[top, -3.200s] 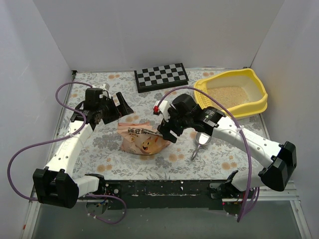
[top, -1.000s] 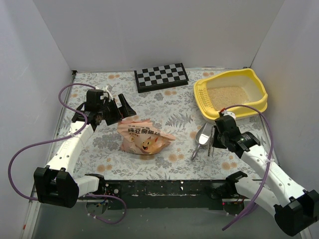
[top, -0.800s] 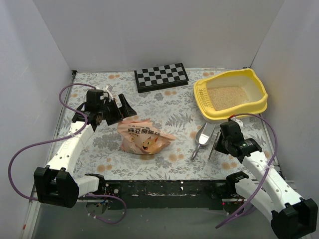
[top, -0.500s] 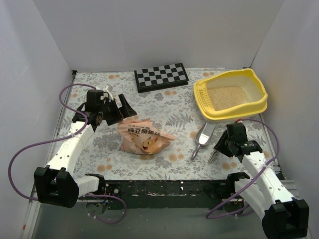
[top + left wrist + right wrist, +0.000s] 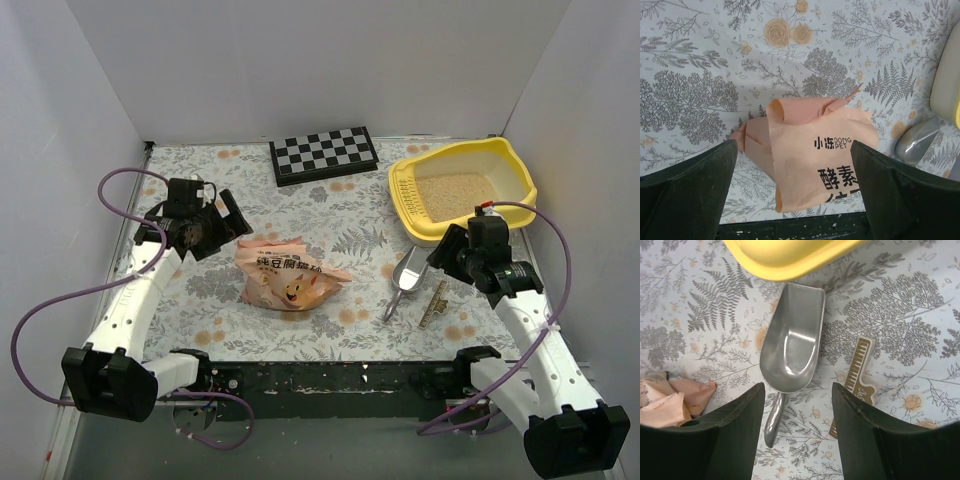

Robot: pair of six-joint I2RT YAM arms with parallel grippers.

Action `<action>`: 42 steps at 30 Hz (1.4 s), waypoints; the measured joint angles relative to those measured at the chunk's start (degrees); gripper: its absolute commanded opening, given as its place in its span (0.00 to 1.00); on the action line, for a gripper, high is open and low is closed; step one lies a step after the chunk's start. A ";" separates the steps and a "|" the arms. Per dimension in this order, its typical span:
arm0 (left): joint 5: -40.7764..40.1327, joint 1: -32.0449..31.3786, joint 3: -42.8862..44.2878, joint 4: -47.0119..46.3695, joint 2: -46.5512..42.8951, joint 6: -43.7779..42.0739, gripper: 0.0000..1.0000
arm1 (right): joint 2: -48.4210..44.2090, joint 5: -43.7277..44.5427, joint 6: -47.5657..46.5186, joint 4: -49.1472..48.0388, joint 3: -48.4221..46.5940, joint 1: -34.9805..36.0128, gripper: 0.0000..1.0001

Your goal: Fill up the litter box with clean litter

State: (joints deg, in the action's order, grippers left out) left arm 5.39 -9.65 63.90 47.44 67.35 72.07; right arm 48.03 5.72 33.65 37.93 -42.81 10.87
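The yellow litter box (image 5: 510,205) stands at the far right with pale beige litter (image 5: 455,193) in it; its rim also shows in the right wrist view (image 5: 785,255). The peach bag (image 5: 288,275) lies mid-table. My left gripper (image 5: 230,220) is open just left of the bag, and its wrist view shows the bag (image 5: 820,150) below the spread jaws (image 5: 795,200). My right gripper (image 5: 445,252) is open and empty, hovering between the box and the silver scoop (image 5: 408,272). The scoop (image 5: 792,350) lies empty under the open jaws (image 5: 797,440).
A flat tan wooden strip (image 5: 435,305) lies right of the scoop, and also shows in the right wrist view (image 5: 855,380). A black-and-white checkerboard (image 5: 324,153) lies at the back. White walls close in three sides. The scoop bowl shows in the left wrist view (image 5: 920,145).
My right arm swung from the bag to the right side, then drew back toward the litter box; the wooden strip now lies on the table. My left gripper pulled slightly left.
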 measured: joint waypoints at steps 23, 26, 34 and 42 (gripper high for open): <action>14.99 0.04 -9.18 -11.72 1.75 9.68 0.83 | 4.42 -13.75 -5.42 -6.23 -4.24 0.90 0.58; 16.72 0.07 -10.43 -17.33 1.66 8.52 0.64 | 4.59 -15.28 -6.08 -6.84 -4.22 1.31 0.58; 29.00 0.17 -19.80 -35.21 0.79 7.54 0.00 | 10.54 -22.16 -11.58 -7.21 -7.43 3.17 0.56; 34.62 0.17 -25.83 -49.77 -3.76 5.27 0.00 | 16.17 -31.50 -19.17 -13.99 -15.04 8.52 0.65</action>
State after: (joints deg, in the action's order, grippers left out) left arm 40.01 -9.47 38.06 -2.33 63.59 77.34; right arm 64.20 -25.78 14.48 23.94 -57.84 19.40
